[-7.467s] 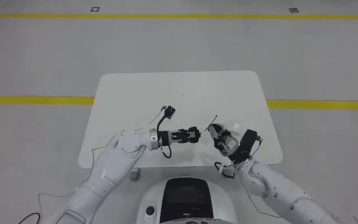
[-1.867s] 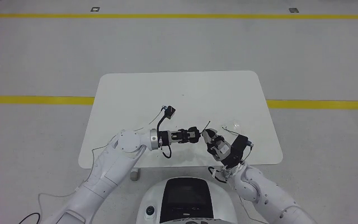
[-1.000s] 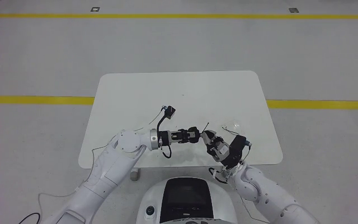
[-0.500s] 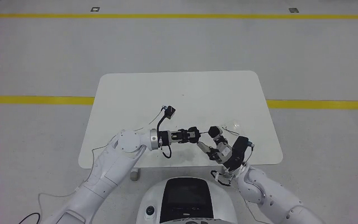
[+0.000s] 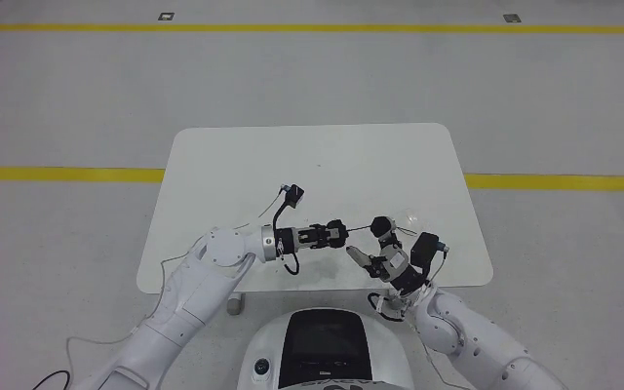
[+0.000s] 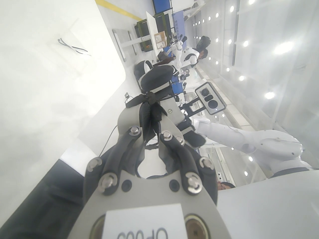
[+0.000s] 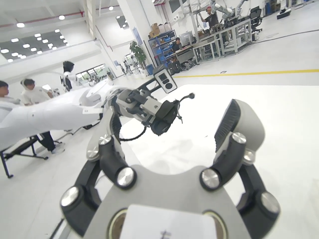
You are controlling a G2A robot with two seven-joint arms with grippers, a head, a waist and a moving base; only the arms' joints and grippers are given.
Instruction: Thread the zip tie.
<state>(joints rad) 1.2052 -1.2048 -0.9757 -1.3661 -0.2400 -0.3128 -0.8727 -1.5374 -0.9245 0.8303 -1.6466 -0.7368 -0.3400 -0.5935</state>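
A thin black zip tie [image 5: 362, 229] sticks out of my left gripper [image 5: 343, 233], which is shut on it above the table's near middle. In the left wrist view the tie [image 6: 133, 102] bunches at the closed fingertips of the left gripper [image 6: 148, 99]. My right gripper [image 5: 369, 241] hangs open just right of the tie's free end, touching nothing. From the right wrist, the right gripper [image 7: 172, 123] stands wide open, and the left gripper [image 7: 162, 118] beyond it holds the tie [image 7: 185, 98] with its small head pointing up.
The white table [image 5: 312, 156] has rounded corners, with its near edge under both wrists. A few spare black zip ties [image 5: 403, 230] lie on it just past the right gripper, and they appear again as spare ties [image 6: 73, 47] in the left wrist view.
The right gripper, shut and pressed against the left gripper's tip a second ago, has opened and drawn back to the right. The left arm has kept still, holding the tie.
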